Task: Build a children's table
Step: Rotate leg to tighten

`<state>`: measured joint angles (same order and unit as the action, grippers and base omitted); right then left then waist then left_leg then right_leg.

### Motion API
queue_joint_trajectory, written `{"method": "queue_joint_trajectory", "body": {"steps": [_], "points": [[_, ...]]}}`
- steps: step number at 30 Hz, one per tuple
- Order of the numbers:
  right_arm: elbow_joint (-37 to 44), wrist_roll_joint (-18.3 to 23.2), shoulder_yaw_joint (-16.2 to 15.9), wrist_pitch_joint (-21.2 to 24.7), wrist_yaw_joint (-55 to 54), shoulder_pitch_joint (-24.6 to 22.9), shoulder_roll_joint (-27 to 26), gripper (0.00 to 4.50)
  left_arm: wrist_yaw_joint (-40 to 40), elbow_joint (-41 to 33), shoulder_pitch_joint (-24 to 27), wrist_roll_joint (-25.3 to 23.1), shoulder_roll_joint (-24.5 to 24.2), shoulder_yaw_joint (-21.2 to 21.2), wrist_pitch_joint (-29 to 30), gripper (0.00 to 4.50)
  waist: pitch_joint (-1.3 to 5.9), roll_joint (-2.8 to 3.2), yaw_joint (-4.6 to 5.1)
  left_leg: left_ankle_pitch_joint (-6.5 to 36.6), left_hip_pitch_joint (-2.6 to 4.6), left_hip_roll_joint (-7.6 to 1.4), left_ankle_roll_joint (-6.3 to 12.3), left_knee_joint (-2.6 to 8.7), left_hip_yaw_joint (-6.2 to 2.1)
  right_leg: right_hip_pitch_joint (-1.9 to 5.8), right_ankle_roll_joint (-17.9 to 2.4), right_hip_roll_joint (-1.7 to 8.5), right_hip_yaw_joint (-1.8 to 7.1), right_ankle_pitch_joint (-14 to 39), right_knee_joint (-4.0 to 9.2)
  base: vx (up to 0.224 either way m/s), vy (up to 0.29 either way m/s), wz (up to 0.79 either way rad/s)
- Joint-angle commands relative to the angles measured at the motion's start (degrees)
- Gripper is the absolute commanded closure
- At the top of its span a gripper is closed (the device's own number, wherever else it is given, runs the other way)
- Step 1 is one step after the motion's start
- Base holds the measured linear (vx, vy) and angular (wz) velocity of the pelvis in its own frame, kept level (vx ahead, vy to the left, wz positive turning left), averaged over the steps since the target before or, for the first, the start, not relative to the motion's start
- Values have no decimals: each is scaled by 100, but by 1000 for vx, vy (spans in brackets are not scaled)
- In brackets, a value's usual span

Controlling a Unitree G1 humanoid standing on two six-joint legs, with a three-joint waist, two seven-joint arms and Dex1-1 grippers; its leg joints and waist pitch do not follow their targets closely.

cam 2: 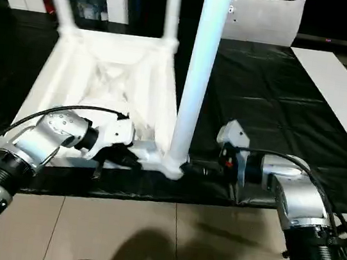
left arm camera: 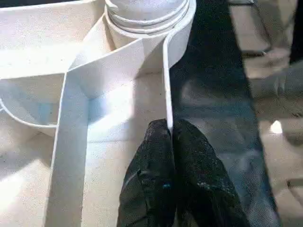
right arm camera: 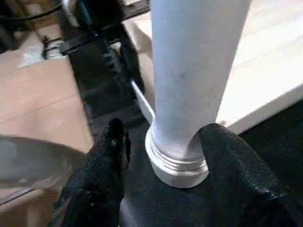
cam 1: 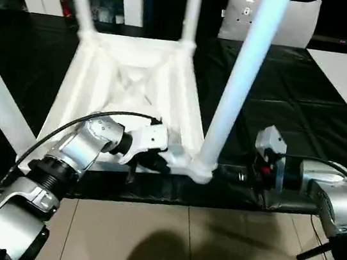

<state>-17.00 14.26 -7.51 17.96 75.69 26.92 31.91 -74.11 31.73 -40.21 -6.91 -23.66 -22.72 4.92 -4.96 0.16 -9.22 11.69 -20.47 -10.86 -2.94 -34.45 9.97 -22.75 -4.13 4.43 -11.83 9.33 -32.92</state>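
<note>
Leg (right arm camera: 189, 85) upright just beyond right jaws (right arm camera: 163, 151), parted slightly near its base; left jaws (left arm camera: 171, 142) clamp tabletop rim (left arm camera: 166, 85) just beside socket.

White table (cam 1: 133, 92) inverted, legs up

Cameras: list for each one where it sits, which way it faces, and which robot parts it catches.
Left eye and right eye: on the head, facing forward and down at the upturned table; both silver forearms show.
Left wrist: along the left gripper, pinched on the table's rim.
Right wrist: along the right gripper, open just short of the near leg at its socket.
Shared: that leg and corner socket appear in every view.
</note>
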Motion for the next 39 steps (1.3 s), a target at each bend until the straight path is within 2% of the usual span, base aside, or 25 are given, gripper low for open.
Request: {"method": "queue_joint_trajectory", "body": {"steps": [1,3,5,8,15,18,19,22,24,27,29,30,34,36,39], "points": [[26,164,-130,-10,393,94,41,239,-519,-171,-2,-53,-4,-409,-227,450,529,-43,2,390,23,-380,580,339,-136,413,-111,643,538,1566,413,0,0,0],[39,191,-223,41,562,103,43,264,-639,-223,10,-40,-23,-464,-300,450,531,-37,-15,374,36,-396,559,341,-141,401,-130,637,534,1582,419,0,0,0],[12,190,-297,37,637,124,20,264,-704,-242,21,-26,-18,-490,-350,450,519,-39,-27,423,44,-398,505,350,-142,395,-106,639,529,1709,436,0,0,0],[-93,186,-430,26,785,182,-48,302,-719,-187,16,-36,22,-506,-441,450,522,-51,-21,490,40,-383,452,349,-136,405,-62,640,527,1824,452,0,0,0],[-103,262,-469,110,977,175,-39,349,-683,-62,-15,-63,30,-488,-514,450,522,-62,-29,478,38,-360,457,348,-130,412,71,621,511,1894,468,0,0,0],[-133,293,-468,140,1101,151,-39,385,-722,-37,-7,-63,7,-473,-533,450,526,-57,-34,499,54,-375,447,352,-136,401,87,620,505,1951,477,0,0,0],[-134,314,-459,156,1109,145,-45,385,-707,-37,-5,-64,5,-460,-501,450,513,-51,-33,494,54,-385,448,355,-142,390,68,621,510,1915,474,0,0,0],[-155,376,-406,190,1101,85,-82,417,-633,-27,24,29,57,-333,-257,450,525,-56,-41,423,51,-396,468,352,-143,398,-7,628,523,1768,447,0,0,0],[-128,421,-293,220,871,-27,-180,443,-433,-45,38,133,156,-181,109,450,518,-56,-39,445,54,-397,441,357,-138,397,-41,639,524,1836,457,0,0,0],[-159,445,-154,326,455,-75,-347,447,-194,-87,58,229,279,-29,529,450,507,-60,-30,488,64,-388,380,364,-145,400,-46,648,511,1971,485,0,0,0],[-194,431,-30,407,28,-82,-551,447,87,-163,83,335,442,143,926,450,503,-59,-11,521,60,-359,361,356,-133,409,35,646,502,2106,519,0,0,0],[-197,429,-23,414,0,-81,-563,447,105,-168,84,341,452,153,949,450,472,-74,6,510,58,-368,356,373,-133,398,43,646,511,2114,524,0,0,0],[-257,343,56,408,-538,-72,-768,447,458,-241,90,426,675,344,1365,450,476,-79,67,513,44,-326,357,366,-140,417,127,635,488,2180,541,0,0,0],[-303,205,86,335,-1025,-81,-954,447,873,-215,52,426,896,482,1631,450,463,-81,128,478,29,-335,361,366,-146,410,137,631,484,2137,543,0,0,0],[-276,146,102,273,-1315,-93,-1095,447,1114,-206,21,385,998,508,1714,450,463,-93,179,487,21,-310,372,360,-146,419,160,623,471,2149,553,0,0,0]]}}
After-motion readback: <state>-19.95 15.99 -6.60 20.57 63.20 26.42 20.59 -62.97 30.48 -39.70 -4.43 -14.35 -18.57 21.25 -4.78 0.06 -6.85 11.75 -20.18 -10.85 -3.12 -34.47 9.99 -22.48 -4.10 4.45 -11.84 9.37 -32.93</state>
